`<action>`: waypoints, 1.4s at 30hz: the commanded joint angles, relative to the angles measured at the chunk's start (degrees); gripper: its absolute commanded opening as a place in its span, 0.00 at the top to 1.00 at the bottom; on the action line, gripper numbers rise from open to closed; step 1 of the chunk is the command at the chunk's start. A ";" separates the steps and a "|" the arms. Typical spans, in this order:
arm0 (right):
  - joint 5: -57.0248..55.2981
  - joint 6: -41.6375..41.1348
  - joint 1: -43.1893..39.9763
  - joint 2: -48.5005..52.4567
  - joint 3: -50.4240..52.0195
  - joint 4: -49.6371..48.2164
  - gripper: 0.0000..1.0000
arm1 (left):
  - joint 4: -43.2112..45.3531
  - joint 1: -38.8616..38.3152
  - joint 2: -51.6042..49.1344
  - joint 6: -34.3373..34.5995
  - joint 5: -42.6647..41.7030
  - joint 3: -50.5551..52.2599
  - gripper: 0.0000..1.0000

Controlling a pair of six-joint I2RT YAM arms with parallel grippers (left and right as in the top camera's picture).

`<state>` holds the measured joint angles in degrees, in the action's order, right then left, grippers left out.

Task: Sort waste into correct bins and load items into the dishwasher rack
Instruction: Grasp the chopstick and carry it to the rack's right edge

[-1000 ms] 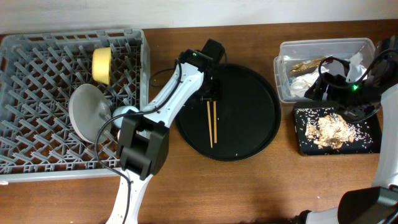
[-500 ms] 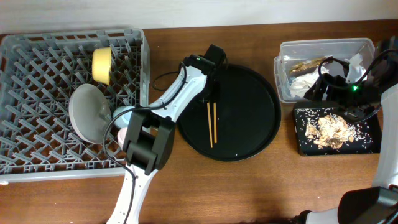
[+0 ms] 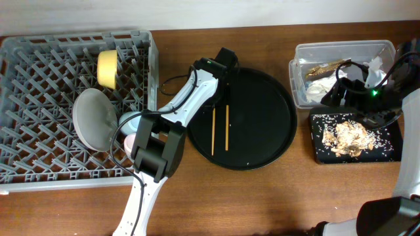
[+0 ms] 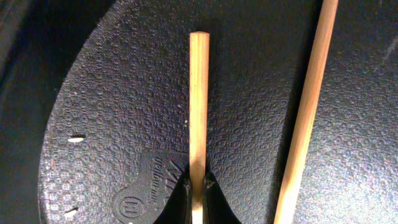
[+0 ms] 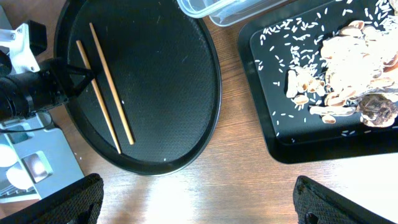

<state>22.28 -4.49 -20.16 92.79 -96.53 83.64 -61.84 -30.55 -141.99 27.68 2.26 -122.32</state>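
left gripper (image 4: 198, 194): pinching one chopstick (image 4: 199, 106) partway along | chopstick: on round black tray (image 3: 269, 124), centre of overhead frame | second chopstick (image 3: 227, 126): just beside it, apart | right gripper (image 5: 198, 202): spread wide, empty

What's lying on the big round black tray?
Two wooden chopsticks lie on the round tray, apart. The left gripper pinches one partway along. The arm covers the tray's top-left edge, so anything there is hidden.
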 commanded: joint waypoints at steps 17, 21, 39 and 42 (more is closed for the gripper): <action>-0.52 0.24 -0.07 -0.28 0.11 0.15 0.02 | -18.05 10.38 2.40 -15.43 23.71 -36.68 0.99; -0.52 0.24 -0.07 -0.28 0.11 0.17 0.02 | -11.89 16.35 2.36 -15.98 23.67 -36.28 1.00; -3.93 0.26 -0.07 -0.28 0.11 0.63 0.02 | 4.42 22.36 2.19 -24.74 18.49 -21.94 0.98; -3.93 0.24 -0.07 -0.28 0.11 0.63 0.02 | 4.59 22.36 2.19 -24.74 18.49 -20.57 0.56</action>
<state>19.29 -4.49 -20.16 92.79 -96.53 84.03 -57.65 -8.27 -140.79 3.77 21.21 -144.33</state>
